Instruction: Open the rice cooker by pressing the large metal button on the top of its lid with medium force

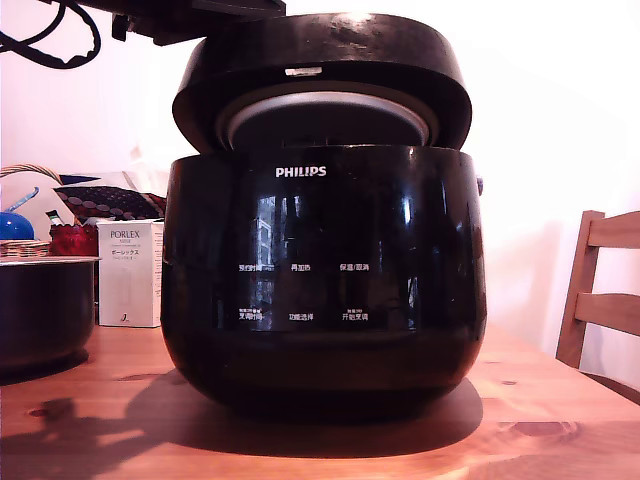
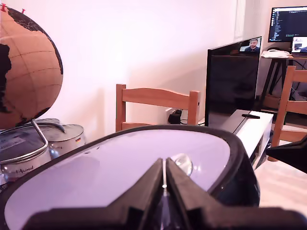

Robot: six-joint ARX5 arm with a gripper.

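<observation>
Over the glossy top of the lid, the gripper has its jaws pressed together with nothing between them, the tips just beside the round metal button. The lid stands tilted up and ajar above the body of the rice cooker, exposing a silver rim underneath. The cooker sits on a wooden table, with a dark steel-rimmed pot and a white box at the exterior view's left.

Low frontal exterior; wrist above lid.
</observation>
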